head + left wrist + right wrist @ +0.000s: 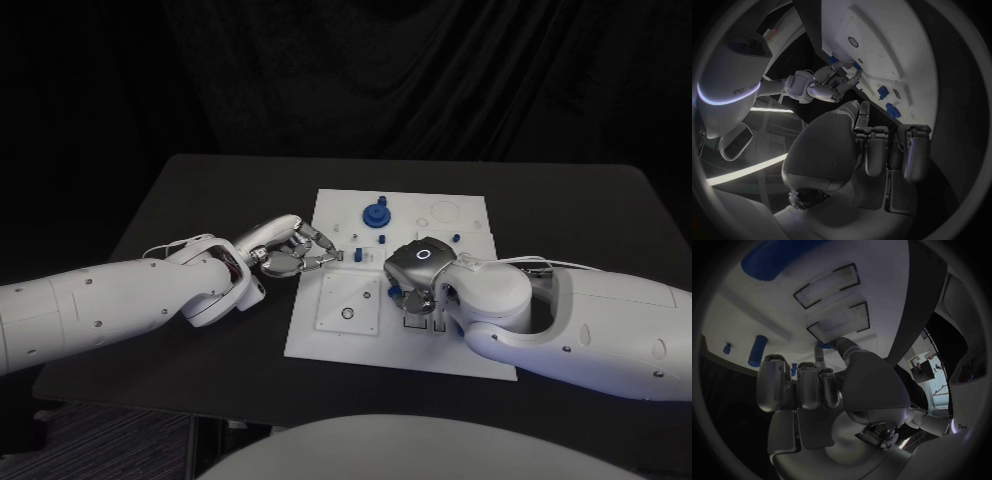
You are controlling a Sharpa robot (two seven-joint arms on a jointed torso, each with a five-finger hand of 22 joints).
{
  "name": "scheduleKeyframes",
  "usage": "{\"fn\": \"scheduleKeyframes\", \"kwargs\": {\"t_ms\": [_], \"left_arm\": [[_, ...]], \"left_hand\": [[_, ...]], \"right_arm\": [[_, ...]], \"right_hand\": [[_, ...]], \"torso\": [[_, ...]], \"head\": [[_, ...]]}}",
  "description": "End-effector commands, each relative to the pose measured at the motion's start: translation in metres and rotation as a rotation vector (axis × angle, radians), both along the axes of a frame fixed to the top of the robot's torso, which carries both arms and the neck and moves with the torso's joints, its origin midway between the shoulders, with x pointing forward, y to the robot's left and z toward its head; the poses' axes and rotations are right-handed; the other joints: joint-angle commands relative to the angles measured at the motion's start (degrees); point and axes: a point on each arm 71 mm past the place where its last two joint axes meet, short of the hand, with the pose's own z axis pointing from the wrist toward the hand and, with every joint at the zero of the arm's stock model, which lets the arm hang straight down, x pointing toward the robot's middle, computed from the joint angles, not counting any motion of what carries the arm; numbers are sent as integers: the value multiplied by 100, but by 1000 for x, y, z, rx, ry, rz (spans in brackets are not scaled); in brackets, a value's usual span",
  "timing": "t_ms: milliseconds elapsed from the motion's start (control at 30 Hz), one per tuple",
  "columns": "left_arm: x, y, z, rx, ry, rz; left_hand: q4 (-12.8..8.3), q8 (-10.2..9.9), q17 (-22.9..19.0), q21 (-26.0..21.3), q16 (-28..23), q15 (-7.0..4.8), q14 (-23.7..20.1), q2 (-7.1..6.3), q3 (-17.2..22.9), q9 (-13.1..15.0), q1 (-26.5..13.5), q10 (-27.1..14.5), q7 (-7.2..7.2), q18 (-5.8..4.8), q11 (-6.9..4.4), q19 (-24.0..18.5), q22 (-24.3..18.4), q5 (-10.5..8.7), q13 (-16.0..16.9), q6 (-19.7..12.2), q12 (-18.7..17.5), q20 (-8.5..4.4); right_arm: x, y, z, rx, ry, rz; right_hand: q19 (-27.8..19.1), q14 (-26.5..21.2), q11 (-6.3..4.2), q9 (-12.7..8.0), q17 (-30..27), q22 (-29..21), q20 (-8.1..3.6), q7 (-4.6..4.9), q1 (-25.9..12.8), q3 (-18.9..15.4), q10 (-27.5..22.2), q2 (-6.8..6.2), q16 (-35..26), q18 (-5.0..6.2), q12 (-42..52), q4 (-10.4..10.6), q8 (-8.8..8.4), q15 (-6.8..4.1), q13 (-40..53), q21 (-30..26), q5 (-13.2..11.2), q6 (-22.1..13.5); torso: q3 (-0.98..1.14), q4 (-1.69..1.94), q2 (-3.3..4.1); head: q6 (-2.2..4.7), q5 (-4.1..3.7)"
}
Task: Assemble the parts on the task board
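The flat white rectangular task board (346,340) lies in the middle of the black worktop (188,200). On the board's far half stands a round blue gear-like part (376,215), with several small blue pegs (381,239) just beside it, nearer the robot. A small blue part (391,292) sits near the board's middle, touching or just beside the right hand; which one, I cannot tell.

The silver right hand (415,275) rests over the middle of the board, on the side nearer the robot from the gear. In the right wrist view its fingers (811,385) are curled down toward the board beside two dark-framed rectangular recesses (837,322), and a small blue piece (823,345) shows at a fingertip; whether it is pinched cannot be told.

The silver left hand (293,250) lies at the board's left edge, level with the pegs. Its fingers (876,150) are bent inward, with nothing visible between them.
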Motion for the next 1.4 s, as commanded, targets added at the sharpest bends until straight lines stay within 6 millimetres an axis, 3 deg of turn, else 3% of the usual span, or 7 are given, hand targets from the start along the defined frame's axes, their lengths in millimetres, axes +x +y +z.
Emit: {"fn": "scheduleKeyframes", "kwargs": {"t_ms": [33, 533, 667, 900, 1133, 1267, 1400], "left_arm": [[-1, -2, -1, -9, 13, -11], [-3, -5, -5, -17, 29, -21], [-3, -10, -7, -36, 59, -24], [-5, -21, -8, -55, 91, -52], [-6, -31, -9, -65, 105, -78], [-6, -36, -10, -75, 116, -88], [-6, -38, -10, -86, 120, -92]], "left_hand": [[-2, 21, 1509, -24, 15, 37, 616, -3, 32, 7, 52, 608, -19, -49, 18, 396, 1410, 23, 1490, 39, 9, 45], [109, 13, 1509, -49, 15, 47, 616, 19, -75, 25, -109, 608, -1, -42, 33, 375, 1401, -80, 1490, 5, 9, 56], [146, -17, 1509, -97, 15, 59, 616, 142, -259, 25, -395, 608, 10, -28, 45, 335, 1383, -318, 1490, -48, 9, 70], [159, -85, 1509, -206, 15, 105, 616, 324, -511, -38, -874, 608, 60, 1, 97, 246, 1343, -358, 1490, -192, 9, 112], [167, -85, 1509, -252, 15, 124, 616, 507, -784, -91, -1356, 608, 76, 15, 116, 207, 1326, -365, 1490, -252, 9, 135], [164, -78, 1509, -275, 15, 131, 616, 649, -909, -110, -1555, 608, 79, 21, 120, 187, 1318, -278, 1490, -273, 9, 141], [165, -60, 1509, -296, 15, 131, 616, 669, -981, -107, -1624, 608, 73, 27, 119, 170, 1310, -250, 1490, -248, 9, 143]], "right_arm": [[-1, -2, -1, 59, 3, 10], [1, -18, 25, 269, -40, -34], [4, -19, 39, 361, -75, -28], [6, -14, 50, 455, -102, -4], [8, -8, 49, 464, -101, 8], [7, -4, 48, 468, -98, 18], [6, 0, 47, 467, -93, 26]], "right_hand": [[156, 380, -46, 99, 314, 1121, -48, -90, 38, 40, 597, 40, 32, -58, 15, -27, 42, -47, 1508, 52, 28, 149], [170, 383, -71, 146, 327, 1132, -68, -122, -104, 27, 597, 29, 51, -67, 15, -2, 78, -65, 1508, 96, -37, 242], [173, 382, -79, 155, 319, 1135, -73, -134, -126, 26, 597, 26, 48, -69, 15, 3, 88, -71, 1508, 107, -36, 271], [172, 379, -97, 168, 308, 1135, -81, -154, -118, 44, 597, 29, 44, -69, 15, -14, 100, -84, 1508, 109, -12, 310], [169, 376, -104, 177, 295, 1133, -91, -161, -151, 40, 597, 28, 38, -67, 15, -1, 99, -92, 1508, 105, -83, 327], [167, 373, -106, 179, 285, 1131, -92, -164, -153, 42, 597, 33, 32, -66, 15, 1, 99, -94, 1508, 99, -96, 331], [163, 372, -109, 180, 281, 1128, -94, -167, -146, 49, 597, 38, 29, -64, 15, -4, 97, -96, 1508, 88, -101, 333]], "torso": [[2, 4, 2], [6, -2, -17], [3, 0, -21], [-1, -21, -19], [-6, 23, -15], [-8, 8, -9], [-7, 7, -7]], "head": [[-1, 7], [-1, 45], [-1, 59], [-1, 115], [-1, 86], [-1, 105], [-1, 121]]}}
